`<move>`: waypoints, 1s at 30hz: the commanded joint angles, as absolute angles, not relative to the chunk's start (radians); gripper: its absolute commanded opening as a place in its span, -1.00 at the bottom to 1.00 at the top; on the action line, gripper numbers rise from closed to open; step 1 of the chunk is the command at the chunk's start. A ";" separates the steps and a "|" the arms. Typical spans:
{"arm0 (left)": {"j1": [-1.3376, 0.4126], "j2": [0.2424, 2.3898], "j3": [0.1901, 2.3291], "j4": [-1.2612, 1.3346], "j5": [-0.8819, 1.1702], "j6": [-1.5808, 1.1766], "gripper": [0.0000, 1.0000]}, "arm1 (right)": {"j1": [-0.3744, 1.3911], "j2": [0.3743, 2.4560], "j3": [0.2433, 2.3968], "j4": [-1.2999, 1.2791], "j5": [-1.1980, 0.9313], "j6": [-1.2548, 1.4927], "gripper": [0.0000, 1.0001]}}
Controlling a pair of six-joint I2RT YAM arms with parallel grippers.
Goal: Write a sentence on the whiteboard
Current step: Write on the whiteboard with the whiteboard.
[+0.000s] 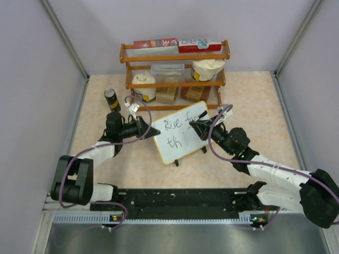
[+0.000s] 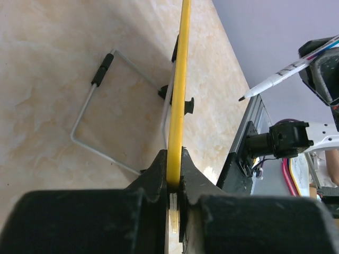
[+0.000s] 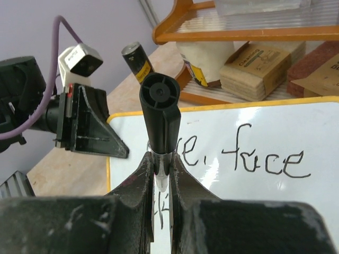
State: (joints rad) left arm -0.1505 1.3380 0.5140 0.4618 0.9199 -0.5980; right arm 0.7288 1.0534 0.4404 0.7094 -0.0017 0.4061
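Note:
The whiteboard (image 1: 184,147) stands tilted on the table, in front of the shelf. The sentence (image 1: 179,125) in black marker reads "Rise, face" on top, with "th" below. My left gripper (image 1: 146,128) is shut on the board's left edge. In the left wrist view the yellow frame edge (image 2: 180,79) runs up from between the closed left gripper (image 2: 175,168). My right gripper (image 1: 199,127) is shut on a black-capped marker (image 3: 160,108), held over the board's right half. The right wrist view shows the right gripper (image 3: 161,161) gripping the marker barrel above the board (image 3: 296,127).
A wooden shelf rack (image 1: 175,69) with boxes, jars and packets stands behind the board. A small dark can (image 1: 112,99) sits left of the rack. The board's wire stand (image 2: 95,121) rests on the table behind it. Enclosure walls close in both sides.

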 commanded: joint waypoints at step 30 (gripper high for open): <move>-0.028 1.598 0.597 0.302 0.890 -0.399 -1.00 | 0.814 1.313 0.411 0.982 0.066 0.365 -1.00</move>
